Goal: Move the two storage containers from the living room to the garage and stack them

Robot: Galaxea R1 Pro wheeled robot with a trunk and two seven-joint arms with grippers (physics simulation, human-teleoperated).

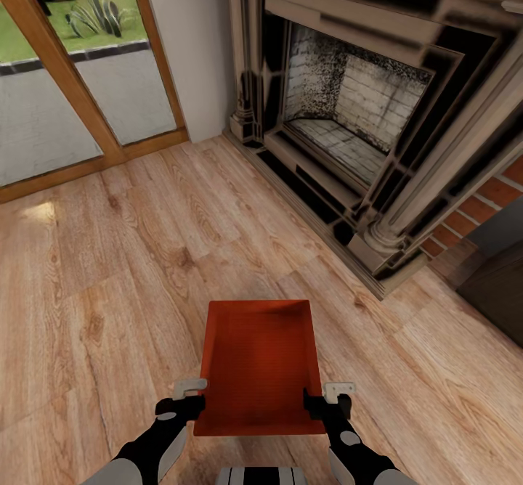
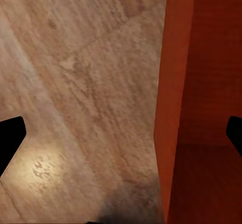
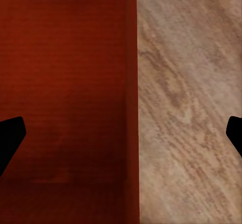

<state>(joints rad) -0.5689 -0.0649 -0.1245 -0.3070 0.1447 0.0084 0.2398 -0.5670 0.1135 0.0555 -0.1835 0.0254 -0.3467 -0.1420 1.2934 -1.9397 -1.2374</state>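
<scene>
One bin [image 1: 260,358] is straddled at lower centre by both grippers' [image 1: 190,396] [image 1: 328,396] fingers, spread apart over its side walls; closing and lifting is called for.

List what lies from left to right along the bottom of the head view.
Left tool → red-orange storage container → right tool, all above the wood-plank floor.

An open red-orange bin [image 1: 260,358], upright and lidless, sits between the left claw [image 1: 190,396] and right claw [image 1: 328,398], above the wood-plank floor [image 1: 109,267].
</scene>
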